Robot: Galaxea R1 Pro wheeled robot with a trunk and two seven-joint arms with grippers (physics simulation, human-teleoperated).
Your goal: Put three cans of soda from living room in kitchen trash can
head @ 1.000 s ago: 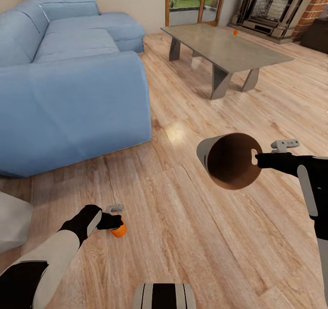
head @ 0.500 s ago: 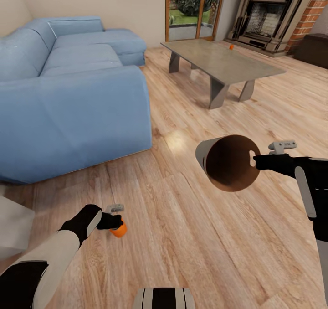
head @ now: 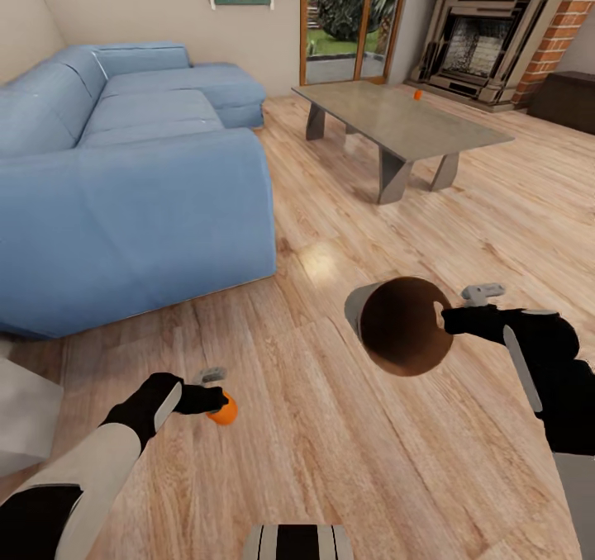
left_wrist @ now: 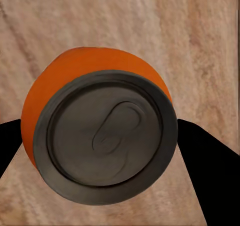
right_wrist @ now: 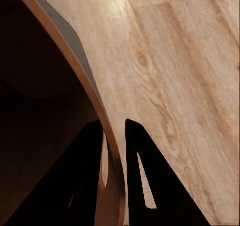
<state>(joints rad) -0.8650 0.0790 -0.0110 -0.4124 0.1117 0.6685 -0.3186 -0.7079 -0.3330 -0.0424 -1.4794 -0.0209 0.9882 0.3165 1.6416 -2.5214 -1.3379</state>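
Two orange cans were in sight: one (head: 223,411) clenched in the left gripper (head: 216,405) low over the floor (head: 347,461), another (head: 418,94) on the far table (head: 463,135). One bin (head: 403,325), tipped with its mouth facing the camera, hung by its rim from the right gripper (head: 446,319). No can appeared inside it yet, so by the look of it all three drops and the trip to the kitchen remained.

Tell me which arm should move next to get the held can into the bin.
Left, probably. The left gripper is shut on the orange can, while the right gripper holds the bin by its rim, tipped with its mouth facing the camera, ready to receive it.
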